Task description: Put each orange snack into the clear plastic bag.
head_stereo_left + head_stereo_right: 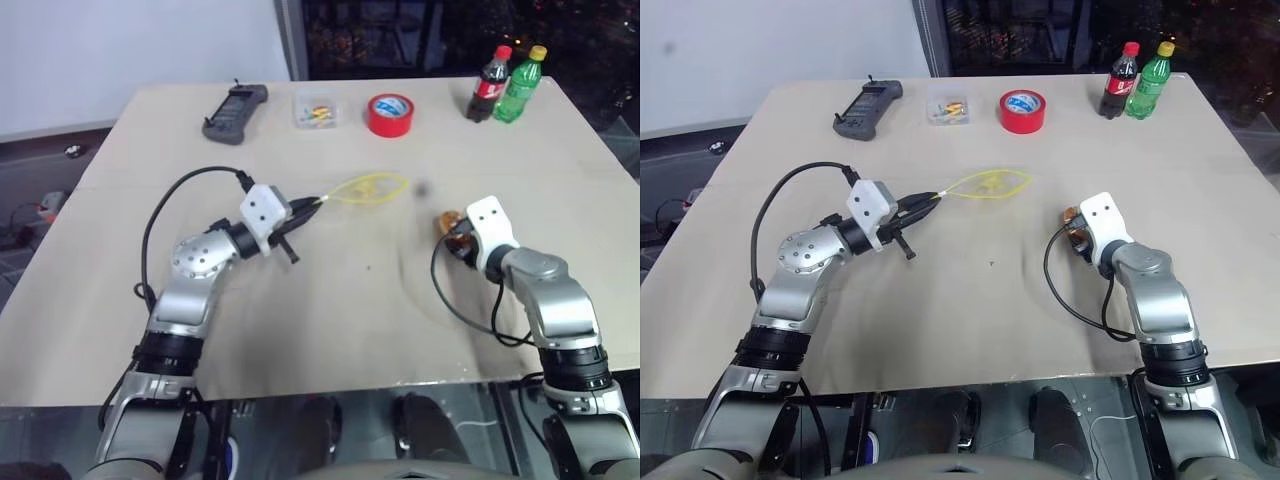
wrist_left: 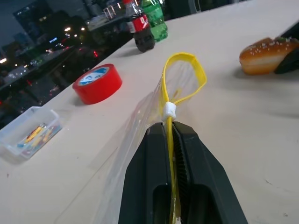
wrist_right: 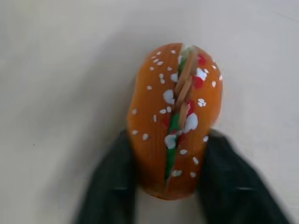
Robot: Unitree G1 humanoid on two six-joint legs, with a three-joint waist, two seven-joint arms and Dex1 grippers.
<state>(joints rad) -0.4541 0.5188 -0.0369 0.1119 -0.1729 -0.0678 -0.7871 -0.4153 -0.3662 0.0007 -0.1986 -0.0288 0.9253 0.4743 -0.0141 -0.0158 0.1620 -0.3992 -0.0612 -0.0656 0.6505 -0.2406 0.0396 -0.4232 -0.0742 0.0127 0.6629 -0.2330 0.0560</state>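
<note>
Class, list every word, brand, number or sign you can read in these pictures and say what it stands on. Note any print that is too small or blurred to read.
No text reads clearly.
Cola bottle: red label with white script, too blurred to read.
Green bottle: label too small to read.
Red tape roll: blue and white print on the core, unreadable.
Clear bag: no legible print.
Black handheld device: no readable markings.

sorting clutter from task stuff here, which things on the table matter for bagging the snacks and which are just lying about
Job:
- orange snack, between the right gripper fingers
- clear plastic bag, yellow drawstring pinched by the left gripper

Lying about:
- red tape roll
- small clear box
- two bottles
- black handset
</note>
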